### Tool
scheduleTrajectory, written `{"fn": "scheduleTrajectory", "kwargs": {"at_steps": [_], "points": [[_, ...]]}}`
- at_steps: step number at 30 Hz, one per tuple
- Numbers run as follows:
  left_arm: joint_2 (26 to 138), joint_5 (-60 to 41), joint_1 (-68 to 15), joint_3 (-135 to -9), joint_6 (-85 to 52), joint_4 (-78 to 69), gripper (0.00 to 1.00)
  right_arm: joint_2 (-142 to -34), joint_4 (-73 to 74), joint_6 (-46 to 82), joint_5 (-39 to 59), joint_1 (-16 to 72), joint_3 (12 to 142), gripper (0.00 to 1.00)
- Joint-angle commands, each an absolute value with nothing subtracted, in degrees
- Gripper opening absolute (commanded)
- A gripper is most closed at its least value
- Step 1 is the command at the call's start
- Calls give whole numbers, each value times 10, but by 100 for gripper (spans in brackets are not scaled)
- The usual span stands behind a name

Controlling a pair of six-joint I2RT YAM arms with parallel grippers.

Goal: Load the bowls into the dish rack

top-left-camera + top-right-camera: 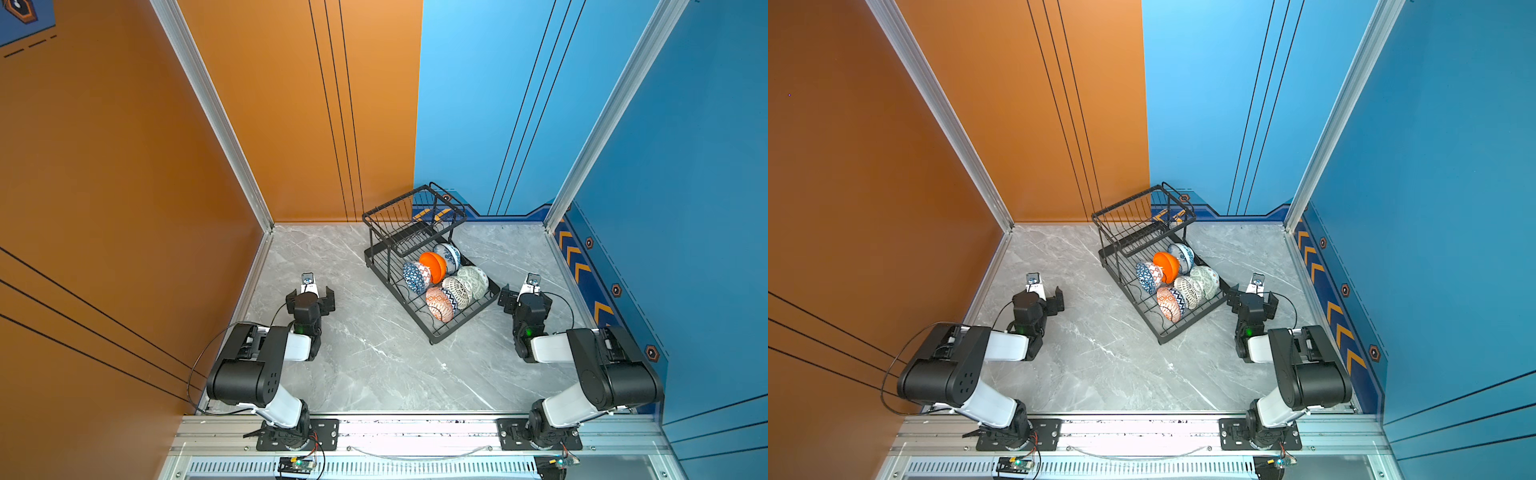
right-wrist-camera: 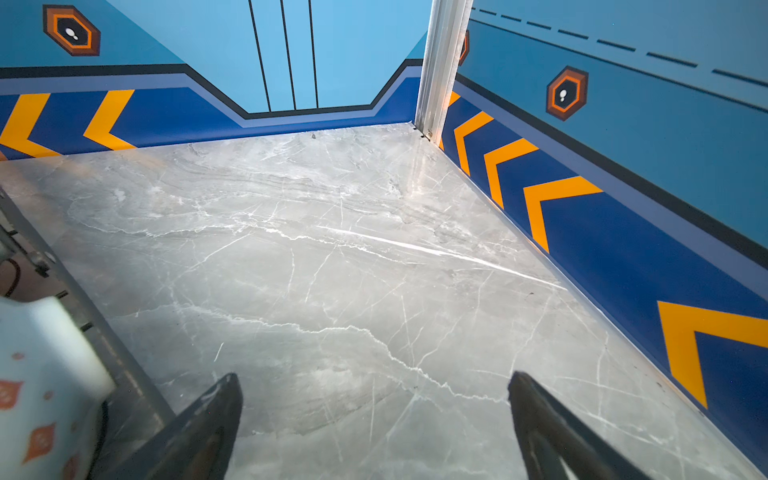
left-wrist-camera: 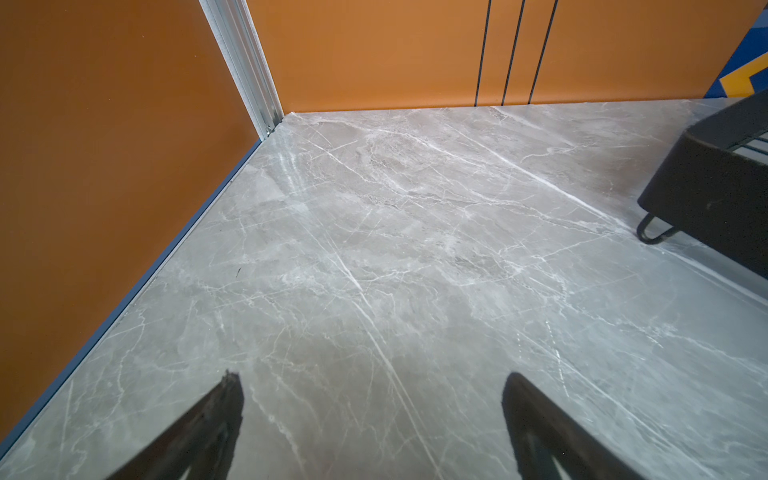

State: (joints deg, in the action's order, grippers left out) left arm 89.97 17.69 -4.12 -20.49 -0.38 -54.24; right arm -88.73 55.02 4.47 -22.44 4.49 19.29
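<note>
All six bowls are seen standing on edge in the lower tier of the dish rack, packed in two rows in front of its raised basket. None lies on the bench around the rack, and the raised basket appears empty. The loading is therefore judged complete, or very nearly so.

The left gripper is held wide and empty, well apart from the rack on its left. The right gripper is likewise spread wide and empty, just beside the rack's right corner.

Whether each bowl is seated in a slot wire cannot be told, since the bowls overlap one another. In the right wrist view only a blurred sliver of one bowl is caught. In the left wrist view only a corner of the rack is shown.
</note>
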Motion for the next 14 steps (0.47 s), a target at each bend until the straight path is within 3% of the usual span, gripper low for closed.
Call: {"fn": "scheduleTrajectory", "kwargs": {"at_steps": [1,14], "points": [[897,167,-37,-210,0,-549,98,-889,554,46,-215,47,200,100],[897,167,-37,-209,0,-549,98,-889,553,46,-214,47,200,100]]}}
